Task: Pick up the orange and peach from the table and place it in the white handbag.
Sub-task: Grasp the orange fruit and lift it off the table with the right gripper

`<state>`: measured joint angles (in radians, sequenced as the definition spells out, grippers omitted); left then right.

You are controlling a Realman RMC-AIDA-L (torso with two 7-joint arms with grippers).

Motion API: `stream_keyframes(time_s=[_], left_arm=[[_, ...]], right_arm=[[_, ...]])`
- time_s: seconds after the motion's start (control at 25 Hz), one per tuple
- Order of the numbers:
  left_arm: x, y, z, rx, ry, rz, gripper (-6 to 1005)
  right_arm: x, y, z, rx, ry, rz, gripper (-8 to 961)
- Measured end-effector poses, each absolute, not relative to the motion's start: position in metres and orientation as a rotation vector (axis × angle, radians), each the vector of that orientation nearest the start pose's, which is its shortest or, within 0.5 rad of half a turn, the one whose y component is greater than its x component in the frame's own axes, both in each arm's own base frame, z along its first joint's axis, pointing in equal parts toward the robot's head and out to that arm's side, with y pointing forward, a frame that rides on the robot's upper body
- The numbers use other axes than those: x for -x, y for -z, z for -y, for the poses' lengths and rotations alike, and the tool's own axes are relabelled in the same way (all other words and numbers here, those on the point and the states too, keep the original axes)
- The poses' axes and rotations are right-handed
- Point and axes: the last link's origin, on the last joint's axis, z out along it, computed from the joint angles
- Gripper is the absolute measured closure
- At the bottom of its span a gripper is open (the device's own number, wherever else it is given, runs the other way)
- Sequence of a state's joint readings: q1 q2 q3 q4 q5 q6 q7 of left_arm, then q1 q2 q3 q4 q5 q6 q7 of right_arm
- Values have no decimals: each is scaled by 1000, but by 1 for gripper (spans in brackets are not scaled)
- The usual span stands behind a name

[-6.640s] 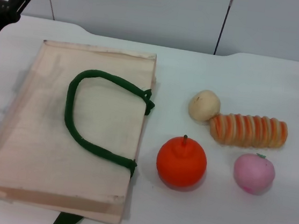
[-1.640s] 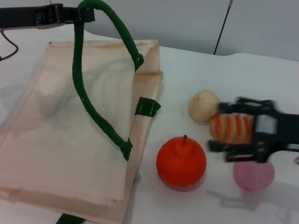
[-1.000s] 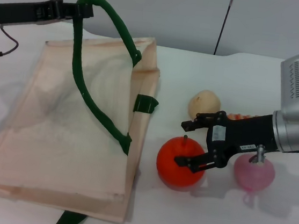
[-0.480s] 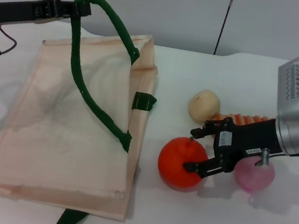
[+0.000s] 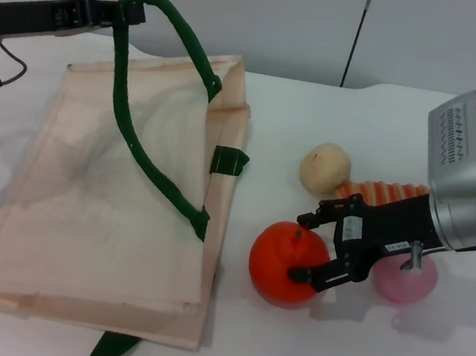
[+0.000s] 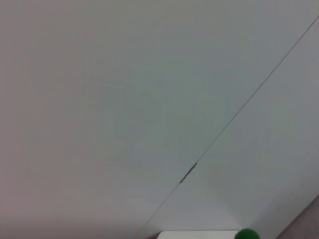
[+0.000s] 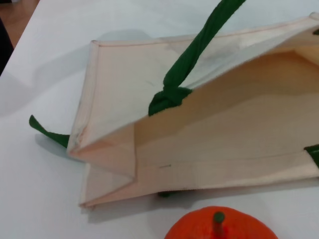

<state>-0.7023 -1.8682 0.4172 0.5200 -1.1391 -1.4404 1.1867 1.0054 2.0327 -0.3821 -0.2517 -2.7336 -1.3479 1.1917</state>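
On the white tabletop you have three bystander items, one of them a pink fruit. A pale beige ball sits toward the far side, right of centre. Just beside it, on its right and slightly nearer you, lies an orange-and-cream striped long roll; only its upper edge shows, the rest is covered. You can't tell whether ball and roll touch. Behind the tabletop stands a pale grey panelled wall with a dark vertical seam, and you see that same plain wall with a thin diagonal seam in the left wrist view.
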Motion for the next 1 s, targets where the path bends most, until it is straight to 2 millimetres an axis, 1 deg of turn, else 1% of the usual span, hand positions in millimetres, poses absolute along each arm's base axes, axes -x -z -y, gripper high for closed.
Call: stream_keyframes(time_s=[0.12, 0.56, 0.76, 1.0], left_arm=[[261, -102, -409, 2254, 942, 1271, 879], [261, -102, -410, 2253, 942, 1271, 879], [261, -102, -410, 2253, 942, 1272, 879], [261, -102, -409, 2259, 945, 1271, 880]], right_arm=[[-207, 65, -379, 3117, -82, -163, 80], [-208, 66, -378, 3130, -50, -160, 305], [-209, 66, -378, 3139, -28, -149, 430], [-208, 65, -379, 3135, -32, -179, 477]])
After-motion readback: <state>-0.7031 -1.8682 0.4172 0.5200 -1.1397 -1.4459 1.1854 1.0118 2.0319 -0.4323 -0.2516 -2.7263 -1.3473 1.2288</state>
